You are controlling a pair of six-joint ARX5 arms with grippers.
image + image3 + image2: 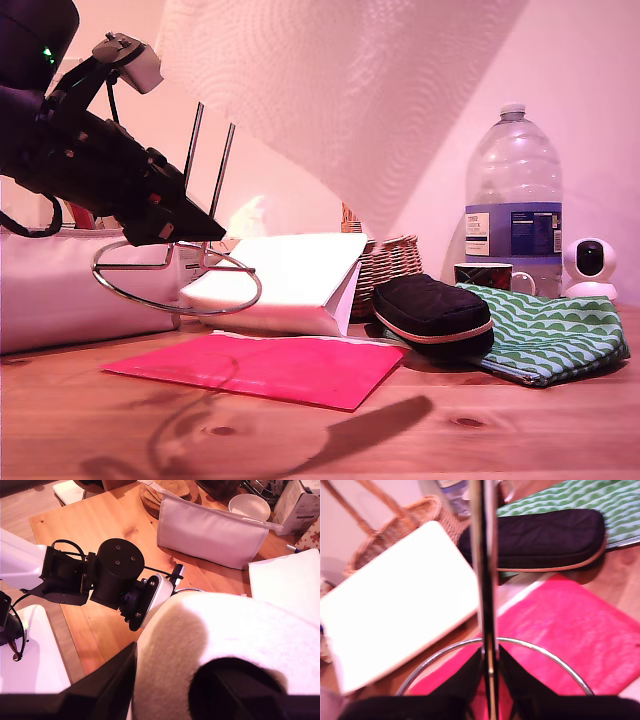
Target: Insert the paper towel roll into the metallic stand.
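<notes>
Pale wall (600,110) is seen behind a knotty wooden tabletop (500,430), all under a pink cast. Small print on the blue label of the large clear plastic water bottle (513,200) cannot be read. Beside it stand a dark patterned mug (484,275) and a small white camera (590,262). The thin shiny chrome wire stand (205,165) is held tilted off the table at the exterior view's left, my first gripper (489,677) closed on its upright loop. The thick white swirl-embossed paper towel roll (350,90) hangs above, its hollow core (235,690) toward my second gripper; that grip cannot be told. Below lie a flat white folded package (290,280), a red sheet (270,365), a black padded pouch (430,305), a green wave-patterned cloth (550,330) and a wicker basket (390,260).
</notes>
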